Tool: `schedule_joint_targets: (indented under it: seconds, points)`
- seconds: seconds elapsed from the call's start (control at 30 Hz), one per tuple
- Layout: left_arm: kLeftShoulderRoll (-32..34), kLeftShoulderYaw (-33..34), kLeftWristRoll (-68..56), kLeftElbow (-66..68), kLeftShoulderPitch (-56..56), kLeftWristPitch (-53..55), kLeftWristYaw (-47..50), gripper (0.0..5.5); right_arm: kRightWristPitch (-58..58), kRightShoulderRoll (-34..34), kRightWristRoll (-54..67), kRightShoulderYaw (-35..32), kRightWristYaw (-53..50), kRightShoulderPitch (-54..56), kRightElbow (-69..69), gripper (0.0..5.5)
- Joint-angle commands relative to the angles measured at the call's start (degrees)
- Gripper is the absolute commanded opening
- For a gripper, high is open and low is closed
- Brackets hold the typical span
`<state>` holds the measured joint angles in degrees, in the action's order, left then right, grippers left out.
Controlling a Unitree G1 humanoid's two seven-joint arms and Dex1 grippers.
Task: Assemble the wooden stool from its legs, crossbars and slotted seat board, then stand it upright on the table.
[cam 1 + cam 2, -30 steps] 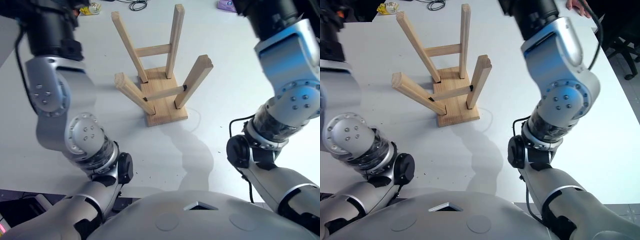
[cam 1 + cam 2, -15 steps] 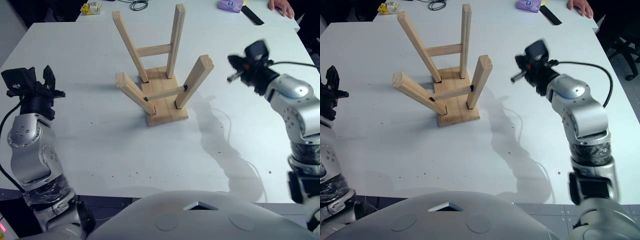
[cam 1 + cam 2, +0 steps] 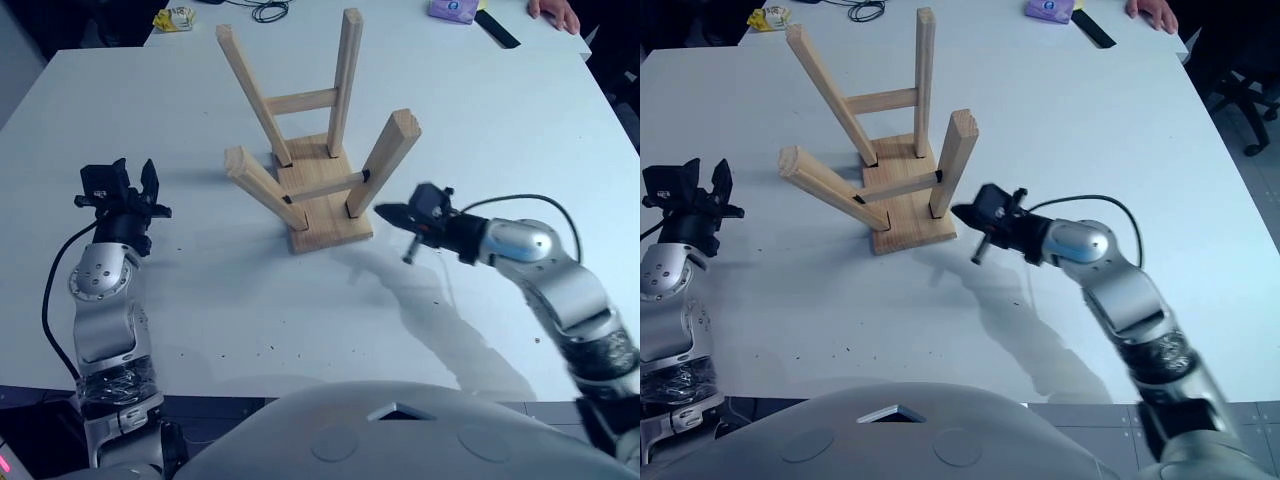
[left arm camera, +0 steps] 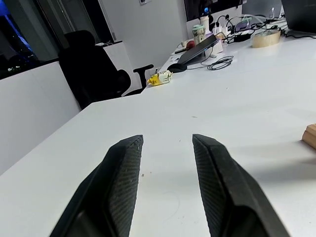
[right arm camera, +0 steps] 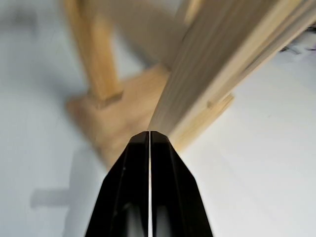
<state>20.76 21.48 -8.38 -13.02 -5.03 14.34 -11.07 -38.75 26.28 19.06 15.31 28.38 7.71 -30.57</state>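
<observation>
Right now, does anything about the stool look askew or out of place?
The stool sits upside down, seat board flat on the table, legs up. The near left leg seems to splay outward more than the others.

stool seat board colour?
Pale natural wood, unpainted; the seat board shows best in the left eye view.

There are four wooden legs (image 3: pixel 255 95), two crossbars (image 3: pixel 305 101) and one seat board (image 3: pixel 335 232), all on one white table (image 3: pixel 500 120), along with one yellow packet (image 3: pixel 180 17) and one purple pouch (image 3: pixel 450 10).
</observation>
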Motion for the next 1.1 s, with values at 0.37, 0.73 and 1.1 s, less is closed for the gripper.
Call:
schedule_joint_targets:
  seconds: [0.37, 0.73, 1.1]
  points:
    - [-0.52, -5.34, 0.73, 4.51, 4.27, -1.73, -0.76, 1.87, -10.53, -13.98, -7.52, 8.33, -16.52, -0.08, 4.05, 0.06]
    - [0.09, -8.86, -0.17, 1.42, 7.92, -0.89, -2.38, 1.87, -23.94, -11.85, -11.99, 16.03, -15.27, 5.76, 7.62, 0.06]
    - [2.77, -6.55, -0.66, -4.54, 4.02, -0.02, -4.55, 1.87, -1.47, 19.43, -19.91, 17.66, 10.13, 16.80, 20.99, 0.06]
